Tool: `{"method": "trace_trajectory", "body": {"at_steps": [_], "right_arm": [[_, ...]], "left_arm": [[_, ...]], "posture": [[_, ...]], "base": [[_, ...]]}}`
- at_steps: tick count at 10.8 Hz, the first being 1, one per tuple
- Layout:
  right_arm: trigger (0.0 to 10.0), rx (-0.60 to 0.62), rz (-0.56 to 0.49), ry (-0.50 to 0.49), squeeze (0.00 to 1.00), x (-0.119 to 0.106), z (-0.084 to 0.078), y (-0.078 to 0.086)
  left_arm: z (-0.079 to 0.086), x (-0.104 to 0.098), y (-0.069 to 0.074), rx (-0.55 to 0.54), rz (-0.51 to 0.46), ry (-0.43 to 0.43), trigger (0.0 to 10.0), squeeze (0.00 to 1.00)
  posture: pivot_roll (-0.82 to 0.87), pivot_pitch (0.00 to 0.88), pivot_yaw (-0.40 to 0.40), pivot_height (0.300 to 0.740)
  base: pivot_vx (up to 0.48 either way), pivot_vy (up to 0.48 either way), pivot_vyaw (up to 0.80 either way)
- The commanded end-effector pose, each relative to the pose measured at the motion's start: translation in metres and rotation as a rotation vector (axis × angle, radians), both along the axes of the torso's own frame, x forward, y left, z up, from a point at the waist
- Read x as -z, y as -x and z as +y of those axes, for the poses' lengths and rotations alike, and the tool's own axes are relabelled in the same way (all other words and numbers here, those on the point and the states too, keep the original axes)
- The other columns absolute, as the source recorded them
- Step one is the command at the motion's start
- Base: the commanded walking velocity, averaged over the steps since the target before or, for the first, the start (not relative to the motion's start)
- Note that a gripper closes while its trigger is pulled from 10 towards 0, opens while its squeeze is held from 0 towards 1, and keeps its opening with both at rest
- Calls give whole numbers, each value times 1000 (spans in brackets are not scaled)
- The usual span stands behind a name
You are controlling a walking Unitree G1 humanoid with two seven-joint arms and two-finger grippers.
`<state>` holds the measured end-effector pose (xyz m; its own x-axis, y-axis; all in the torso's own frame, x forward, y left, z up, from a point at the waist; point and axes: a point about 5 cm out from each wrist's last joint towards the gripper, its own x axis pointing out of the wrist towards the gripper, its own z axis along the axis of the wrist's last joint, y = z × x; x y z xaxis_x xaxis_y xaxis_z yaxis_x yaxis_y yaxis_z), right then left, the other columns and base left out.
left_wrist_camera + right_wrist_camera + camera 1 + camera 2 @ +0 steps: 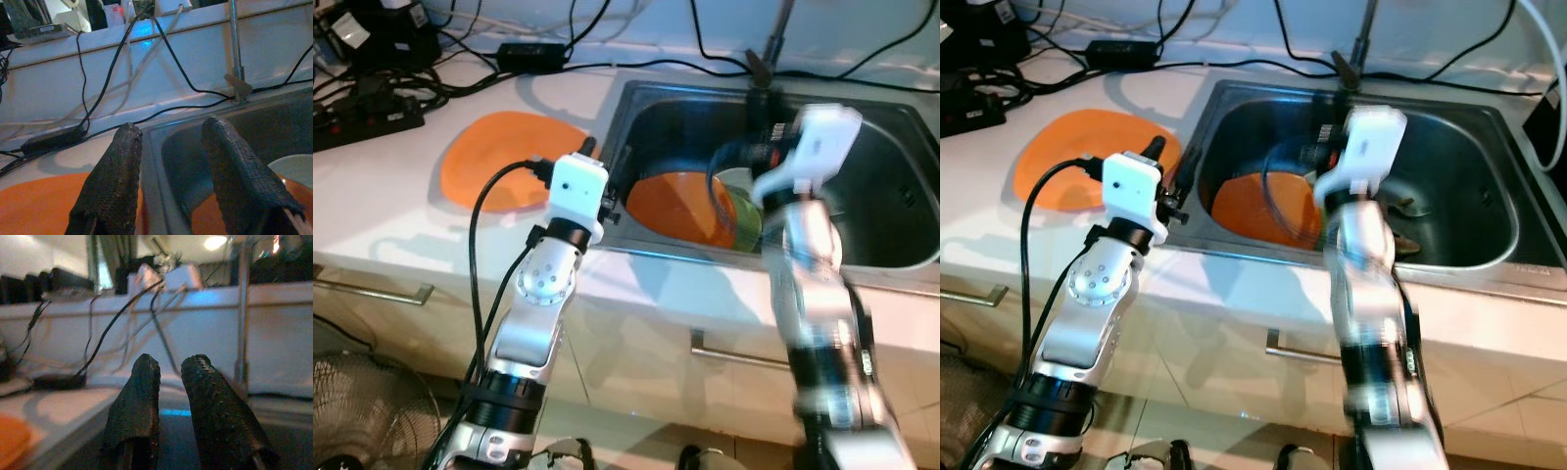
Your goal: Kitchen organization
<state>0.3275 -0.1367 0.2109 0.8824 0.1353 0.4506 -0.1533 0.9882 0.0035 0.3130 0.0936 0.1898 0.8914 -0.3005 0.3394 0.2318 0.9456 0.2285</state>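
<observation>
An orange plate (499, 162) lies flat on the white counter, left of the steel sink (636, 98). A second orange plate (675, 208) leans inside the sink, with a green and white bowl (747, 211) beside it. My left gripper (171, 147) is open, and its fingers (115, 181) straddle the sink's left rim between the two plates. My right gripper (170, 369) hovers over the sink near the faucet. A narrow gap shows between its fingers (139, 401), with nothing held. The right arm (808, 255) is blurred.
A faucet (773, 39) stands at the back of the sink. Black cables, an adapter (533, 54) and a power strip (367, 117) crowd the back left of the counter. Drawer handles (734, 357) run below the counter edge. A fan (352, 401) stands on the floor at lower left.
</observation>
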Motion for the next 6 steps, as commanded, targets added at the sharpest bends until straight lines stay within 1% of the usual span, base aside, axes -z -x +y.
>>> {"method": "trace_trajectory", "body": {"at_steps": [1, 2, 3, 4, 5, 6], "right_arm": [[10000, -11, 23, 26, 0, 8, -1, 7], [10000, -1, 70, 47, 0, 27, -3, 10], [10000, 13, 113, 61, 0, 39, -4, 11], [10000, 14, 152, 51, 0, 46, -2, 12], [10000, -1, 178, 12, 0, 51, 5, 9], [10000, -6, 191, -5, 0, 54, 10, 8]], "left_arm": [[4, 8, 0, -27, 16, -5, 10000, 0], [5, 12, 1, -30, 27, -8, 10000, 0], [5, 15, 1, -26, 28, -33, 10000, 0], [5, 17, 2, -28, 30, -34, 10000, 0], [10, 17, 2, -48, 26, -50, 10000, 0], [12, 16, 1, -53, 16, -92, 10000, 0]], "posture": [[24, 99, 15, 740], [16, 99, 10, 740], [15, 99, 11, 740], [20, 97, 10, 740], [26, 92, 10, 740], [34, 86, 12, 740]], "base": [[0, 0, 0], [0, 0, 0], [0, 0, 0], [0, 0, 0], [0, 0, 0], [0, 0, 0]]}}
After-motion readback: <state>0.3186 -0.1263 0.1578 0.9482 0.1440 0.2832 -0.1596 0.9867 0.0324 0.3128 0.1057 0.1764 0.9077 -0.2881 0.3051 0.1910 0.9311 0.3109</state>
